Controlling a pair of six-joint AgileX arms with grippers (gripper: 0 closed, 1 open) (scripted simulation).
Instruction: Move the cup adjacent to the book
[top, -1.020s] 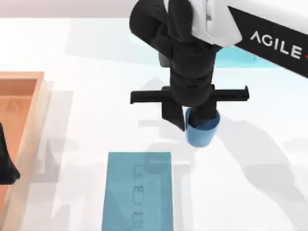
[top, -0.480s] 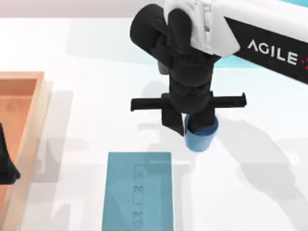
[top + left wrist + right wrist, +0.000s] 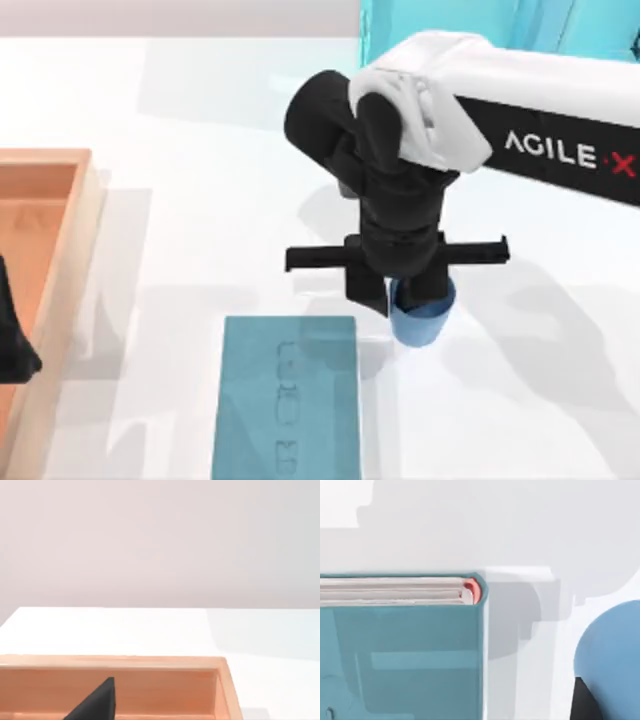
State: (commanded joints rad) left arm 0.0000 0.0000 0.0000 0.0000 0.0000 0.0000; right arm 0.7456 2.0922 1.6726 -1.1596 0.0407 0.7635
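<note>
**Cup carried close to the book's far right corner**

Gripping a small blue cup (image 3: 421, 322), the right hand (image 3: 402, 296) hangs over the middle of the white desk (image 3: 200, 220), its two black fingers pinching the cup's wall, one inside the rim and one outside. The cup is a round, handleless tumbler of translucent blue plastic, slightly tapered and much narrower than the book. In the right wrist view its curved side (image 3: 612, 655) shows with a dark finger against it.

The book (image 3: 288, 398) lies flat toward the near edge, a teal-blue rectangle with a column of faint dark outline marks down its cover. The right wrist view shows its pale page edges and a red spot at the spine corner (image 3: 400, 645). The cup sits just beyond the book's far right corner, a narrow strip of bare white desk between them.

Open desk spreads to the right of the book and cup. A wooden tray (image 3: 45, 260) lines the left edge, well apart from both; a cyan shelf unit (image 3: 440, 20) stands at the far side behind the right arm.

The left hand (image 3: 12, 345) is parked over the tray at the left edge; whether its fingers are spread cannot be told.
</note>
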